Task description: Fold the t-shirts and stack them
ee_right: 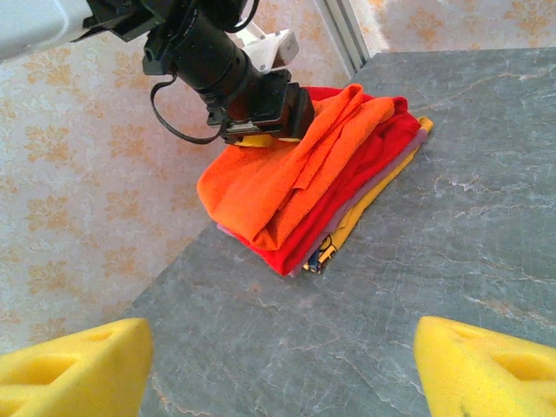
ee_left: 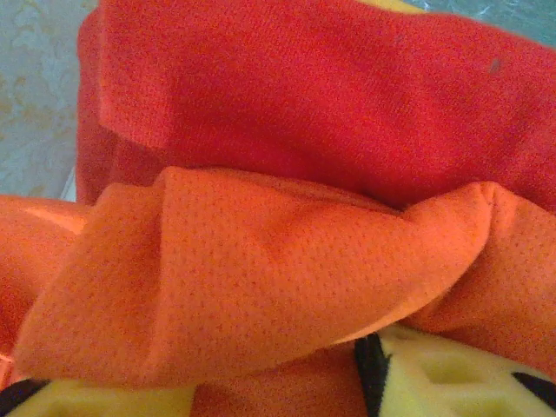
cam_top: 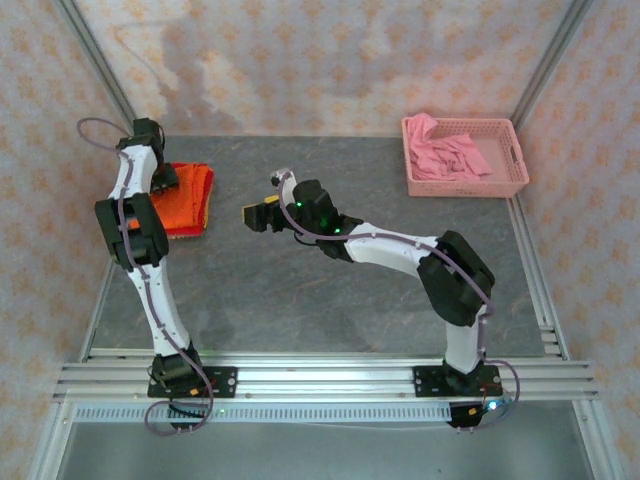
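Note:
An orange t-shirt (ee_right: 269,178) lies loosely folded on top of a red t-shirt (ee_right: 369,161), in a stack at the table's far left (cam_top: 190,200). My left gripper (cam_top: 165,180) is down on the stack's back edge (ee_right: 261,122). In the left wrist view a raised fold of the orange t-shirt (ee_left: 261,278) bunches between the yellow pads (ee_left: 460,373) of that gripper (ee_left: 274,395), with the red t-shirt (ee_left: 330,95) behind it. Whether the pads pinch the cloth I cannot tell. My right gripper (cam_top: 257,215) hangs open to the right of the stack, its jaws (ee_right: 282,360) wide apart over bare table.
Under the red shirt lie a pale lilac layer and a yellow printed shirt (ee_right: 360,213). A pink lattice basket (cam_top: 512,180) with pink cloth (cam_top: 445,155) stands at the back right. Patterned walls and metal rails (cam_top: 320,380) close in the grey table (cam_top: 330,300).

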{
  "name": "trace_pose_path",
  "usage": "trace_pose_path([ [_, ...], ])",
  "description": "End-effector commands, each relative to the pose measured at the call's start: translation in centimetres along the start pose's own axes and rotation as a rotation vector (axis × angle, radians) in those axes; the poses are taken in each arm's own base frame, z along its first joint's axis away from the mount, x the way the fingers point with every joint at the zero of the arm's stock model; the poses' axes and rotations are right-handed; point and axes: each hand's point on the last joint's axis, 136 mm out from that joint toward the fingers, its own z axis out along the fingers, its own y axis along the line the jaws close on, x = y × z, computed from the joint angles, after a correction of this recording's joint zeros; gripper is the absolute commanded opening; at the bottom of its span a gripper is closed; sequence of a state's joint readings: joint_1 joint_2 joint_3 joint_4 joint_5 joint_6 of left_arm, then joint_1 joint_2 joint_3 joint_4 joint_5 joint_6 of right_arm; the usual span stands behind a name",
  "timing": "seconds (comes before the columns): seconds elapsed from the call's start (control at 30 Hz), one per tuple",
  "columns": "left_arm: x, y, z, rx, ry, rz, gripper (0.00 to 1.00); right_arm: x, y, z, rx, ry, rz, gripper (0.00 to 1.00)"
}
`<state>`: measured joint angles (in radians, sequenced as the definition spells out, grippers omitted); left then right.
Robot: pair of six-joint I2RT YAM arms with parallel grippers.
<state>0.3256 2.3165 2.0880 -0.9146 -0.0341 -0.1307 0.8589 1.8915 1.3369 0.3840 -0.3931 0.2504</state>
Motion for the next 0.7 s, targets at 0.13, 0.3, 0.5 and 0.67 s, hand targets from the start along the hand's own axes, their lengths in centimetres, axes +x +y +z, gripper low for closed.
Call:
trace_pose_path([
  [0.13,1.3,1.1,0.1,-0.005,0.06,-0.058,0.94,-1.0,0.9,-0.7,-0.011,-0.042,-0.007,0.79],
  [0.3,0.3,1.1,-2.7,0.029,-0.004,-0.077,1.0,-1.4,0.5,-1.5,0.018,-0.059,-0.012,0.79],
  [0.5,-1.6,1.5,-9.3,0.098,-0.169,-0.125,1.0,-1.7,-1.1,-3.6,0.095,-0.087,-0.024,0.79],
  [0.67,-1.0,0.9,-15.6,0.147,-0.337,-0.141,1.0,-2.4,-4.0,-6.4,0.188,-0.13,-0.003,0.79],
])
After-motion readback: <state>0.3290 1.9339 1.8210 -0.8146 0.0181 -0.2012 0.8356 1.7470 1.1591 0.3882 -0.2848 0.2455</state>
